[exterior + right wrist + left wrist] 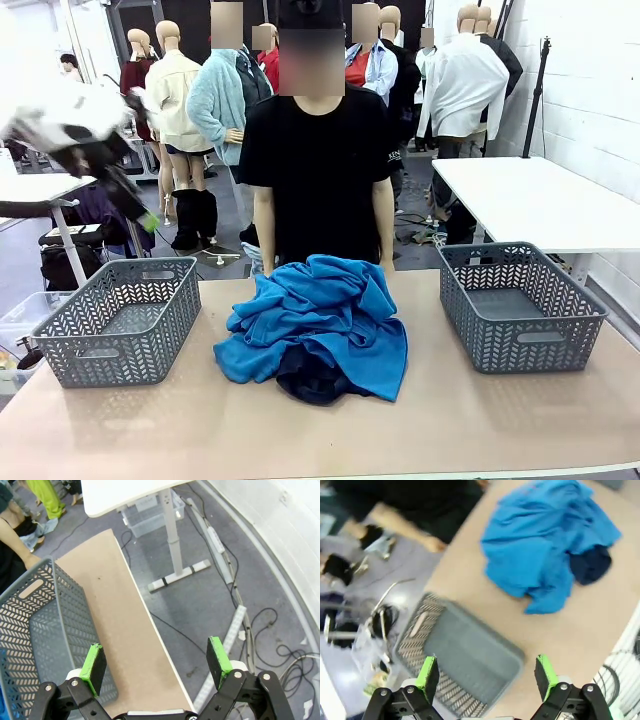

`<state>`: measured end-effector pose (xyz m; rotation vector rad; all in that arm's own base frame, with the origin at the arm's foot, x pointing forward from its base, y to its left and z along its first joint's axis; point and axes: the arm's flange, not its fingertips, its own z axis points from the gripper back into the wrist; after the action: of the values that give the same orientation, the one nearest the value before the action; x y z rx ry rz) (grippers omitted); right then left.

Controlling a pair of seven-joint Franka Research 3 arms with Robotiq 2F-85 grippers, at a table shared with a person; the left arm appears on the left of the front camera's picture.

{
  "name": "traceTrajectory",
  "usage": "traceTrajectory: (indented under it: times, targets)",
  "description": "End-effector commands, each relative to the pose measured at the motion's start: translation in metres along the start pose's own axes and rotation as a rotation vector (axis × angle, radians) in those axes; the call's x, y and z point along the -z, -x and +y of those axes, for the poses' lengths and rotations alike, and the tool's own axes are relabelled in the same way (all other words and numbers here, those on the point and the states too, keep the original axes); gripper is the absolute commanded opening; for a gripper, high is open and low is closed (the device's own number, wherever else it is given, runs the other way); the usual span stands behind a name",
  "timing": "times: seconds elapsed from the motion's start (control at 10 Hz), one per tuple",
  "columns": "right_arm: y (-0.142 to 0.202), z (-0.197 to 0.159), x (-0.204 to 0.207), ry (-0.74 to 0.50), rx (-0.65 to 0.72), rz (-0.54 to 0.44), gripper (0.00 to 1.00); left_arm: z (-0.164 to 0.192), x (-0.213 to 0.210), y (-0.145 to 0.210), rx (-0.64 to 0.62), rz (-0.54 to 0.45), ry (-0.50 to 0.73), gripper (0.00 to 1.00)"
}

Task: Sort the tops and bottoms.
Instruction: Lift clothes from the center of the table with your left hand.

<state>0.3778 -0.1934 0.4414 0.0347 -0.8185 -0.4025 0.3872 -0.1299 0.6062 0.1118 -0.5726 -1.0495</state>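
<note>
The tops [322, 315] lie heaped as bright blue cloth at the middle of the table. The bottoms [310, 383], nearly black, peek out under the heap's near edge. In the left wrist view the tops [545, 545] are far off at the upper right with the bottoms [590, 565] beside them. My left gripper [486, 676] is open and empty, high above the left grey basket [415, 640]. In the front view the left gripper [148, 220] is blurred at the upper left. My right gripper [156, 664] is open and empty over the table's right edge, beside the right basket [75, 610].
Two grey baskets stand on the table, one at the left [100, 355] and one at the right [540, 345]. A person in a black t-shirt [318, 170] stands at the far side, hands down by the table edge. Cables [235, 630] cross the floor by a white table [540, 200].
</note>
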Motion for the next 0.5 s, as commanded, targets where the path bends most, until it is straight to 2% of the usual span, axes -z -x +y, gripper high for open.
traceTrajectory:
  times: [0.0, 0.1, 0.2, 0.4]
  targets:
    - [0.0, 0.002, 0.0, 0.008, 0.023, 0.003, 1.0, 0.01, 0.013, -0.025, 0.156, 0.003, 0.055, 1.0]
    - [0.0, 0.002, 0.0, 0.008, 0.023, 0.003, 1.0, 0.005, 0.018, -0.028, 0.15, -0.015, 0.087, 1.0]
    - [0.0, 0.002, 0.0, 0.008, 0.023, 0.003, 1.0, -0.013, 0.018, -0.022, 0.093, 0.015, 0.045, 1.0]
    - [0.0, 0.002, 0.0, 0.008, 0.023, 0.003, 1.0, -0.013, 0.018, -0.022, 0.093, 0.015, 0.045, 1.0]
